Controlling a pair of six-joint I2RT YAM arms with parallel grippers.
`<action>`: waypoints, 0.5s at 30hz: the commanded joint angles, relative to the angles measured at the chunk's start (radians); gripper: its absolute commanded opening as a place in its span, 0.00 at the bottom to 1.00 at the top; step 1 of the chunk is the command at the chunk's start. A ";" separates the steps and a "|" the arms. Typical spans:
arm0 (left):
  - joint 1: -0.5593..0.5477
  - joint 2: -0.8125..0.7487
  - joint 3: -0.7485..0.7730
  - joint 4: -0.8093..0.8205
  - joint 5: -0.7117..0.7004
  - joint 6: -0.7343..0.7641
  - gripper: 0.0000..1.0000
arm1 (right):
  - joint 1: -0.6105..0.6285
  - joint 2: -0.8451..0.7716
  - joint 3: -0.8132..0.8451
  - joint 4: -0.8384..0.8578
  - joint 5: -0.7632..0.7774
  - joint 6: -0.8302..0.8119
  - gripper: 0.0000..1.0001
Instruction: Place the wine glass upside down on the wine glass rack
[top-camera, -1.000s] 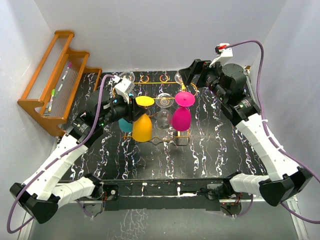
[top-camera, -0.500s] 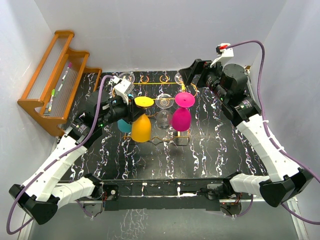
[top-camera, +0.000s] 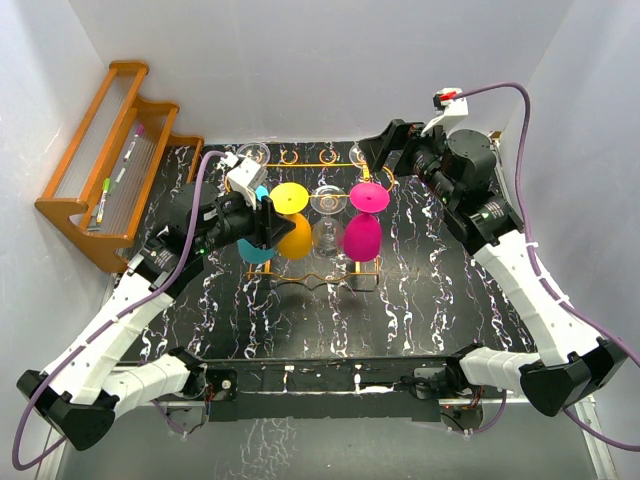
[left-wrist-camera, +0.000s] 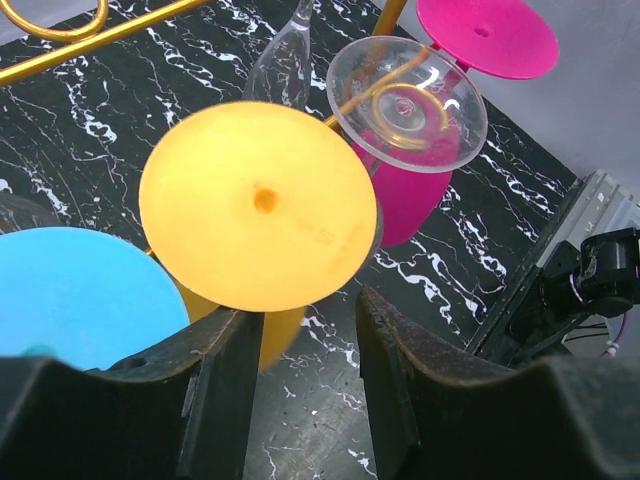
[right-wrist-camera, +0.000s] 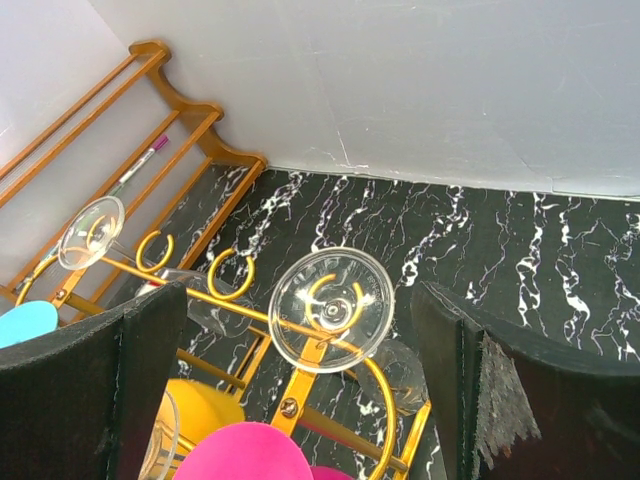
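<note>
The black marbled tabletop (top-camera: 420, 300) carries a brown wooden stepped rack (top-camera: 100, 170) at its left edge and, near the middle, the wine glass rack (top-camera: 328, 158), a thin gold wire frame with ring slots along its rails. The yellow wine glass (top-camera: 292, 215) hangs in it upside down, foot on top and bowl below. It sits between a cyan glass (left-wrist-camera: 70, 290) on one side and a clear glass (left-wrist-camera: 405, 100) and a magenta glass (top-camera: 362, 235) on the other. The left gripper (top-camera: 266, 222) sits just beside the yellow bowl with its jaws parted and gripping nothing; bare tabletop shows through the gap in the wrist view. The right gripper (top-camera: 380, 152) hangs over the far end of the frame with its jaws spread wide and empty. The placing looks done, so the step in hand seems to be getting the left arm clear. It should keep the jaws wide and draw straight back toward its own base, level and slow. Rising early would risk catching the broad yellow foot from beneath. Swinging sideways could knock the cyan glass close by, and the light wire frame would likely rock under any nudge.
</note>
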 joint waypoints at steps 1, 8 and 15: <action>-0.001 -0.025 0.027 0.010 -0.002 0.010 0.39 | -0.003 -0.035 -0.012 0.069 -0.010 0.012 0.98; 0.001 -0.026 0.050 -0.019 0.034 0.019 0.37 | -0.002 -0.039 -0.015 0.069 -0.011 0.013 0.98; 0.001 -0.049 0.102 -0.102 0.110 0.082 0.52 | -0.002 -0.031 0.002 0.020 0.016 0.007 0.98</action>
